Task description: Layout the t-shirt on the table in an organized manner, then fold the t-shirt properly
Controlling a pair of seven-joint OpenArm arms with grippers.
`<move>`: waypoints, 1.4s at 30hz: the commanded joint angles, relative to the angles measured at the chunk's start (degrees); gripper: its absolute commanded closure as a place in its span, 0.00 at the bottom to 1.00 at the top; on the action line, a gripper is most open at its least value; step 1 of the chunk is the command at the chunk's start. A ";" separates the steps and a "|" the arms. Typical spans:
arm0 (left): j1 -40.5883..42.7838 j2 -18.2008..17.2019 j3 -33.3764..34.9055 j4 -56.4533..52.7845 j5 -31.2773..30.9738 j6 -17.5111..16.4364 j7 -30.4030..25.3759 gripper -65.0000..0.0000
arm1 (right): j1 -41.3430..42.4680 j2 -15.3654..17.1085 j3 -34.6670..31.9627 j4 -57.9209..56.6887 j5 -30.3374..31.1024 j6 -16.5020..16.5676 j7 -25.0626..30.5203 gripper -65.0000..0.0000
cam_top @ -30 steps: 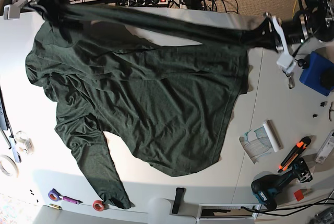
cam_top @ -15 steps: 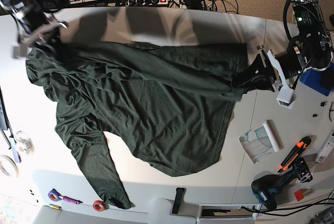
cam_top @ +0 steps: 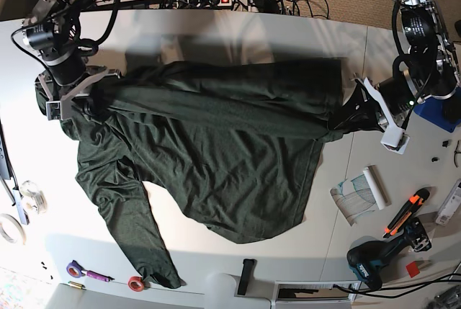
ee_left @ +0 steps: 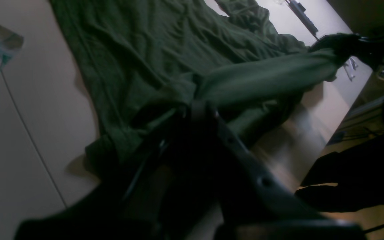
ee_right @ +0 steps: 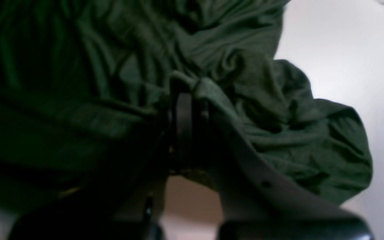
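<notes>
A white counter fills the base view, with cables and a power strip along its far edge. The dark green t-shirt lies spread across the middle of it, body wrinkled, and one long sleeve trails toward the near edge. This view shows the clutter around the t-shirt. A cordless drill, an orange-and-black knife and a curled paper sheet lie off the side of the t-shirt where the left arm works. A red tape roll sits by the sleeve's cuff. The left tool is at one top corner of the t-shirt and the right tool is at the opposite one. A fold of cloth runs between them along the shirt's far edge.

The left wrist view gives what the overhead cannot: this tool's dark fingers are closed tight on a bunched edge of the t-shirt, well above the counter. A lifted band of fabric stretches from that edge away to the other tool. The rest of the t-shirt lies flat beyond it.

The right wrist view is dim and close. That tool's fingers are likewise pinched together on a ridge of green cloth. A crumpled mound of the t-shirt rests on the pale counter just beside the grip.
</notes>
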State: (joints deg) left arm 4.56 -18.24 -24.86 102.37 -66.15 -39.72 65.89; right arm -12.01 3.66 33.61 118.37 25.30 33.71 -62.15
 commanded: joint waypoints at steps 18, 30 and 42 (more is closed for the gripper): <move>3.54 -0.66 -0.37 0.61 6.19 -0.28 -1.20 1.00 | 2.51 0.96 -1.09 -14.23 -3.89 -1.66 5.03 1.00; 4.33 -0.66 -0.37 0.61 6.16 -0.28 -1.46 0.61 | 2.51 0.96 -1.09 -14.23 -3.89 -0.94 3.72 0.59; 3.54 -1.33 -0.48 0.61 3.78 -0.28 -5.53 0.60 | 3.63 3.28 -0.87 -11.61 4.92 -0.98 3.69 0.54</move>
State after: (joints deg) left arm 8.80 -18.76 -24.88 102.10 -61.06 -39.70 61.78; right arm -9.02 6.26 32.56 105.51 29.12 32.47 -59.81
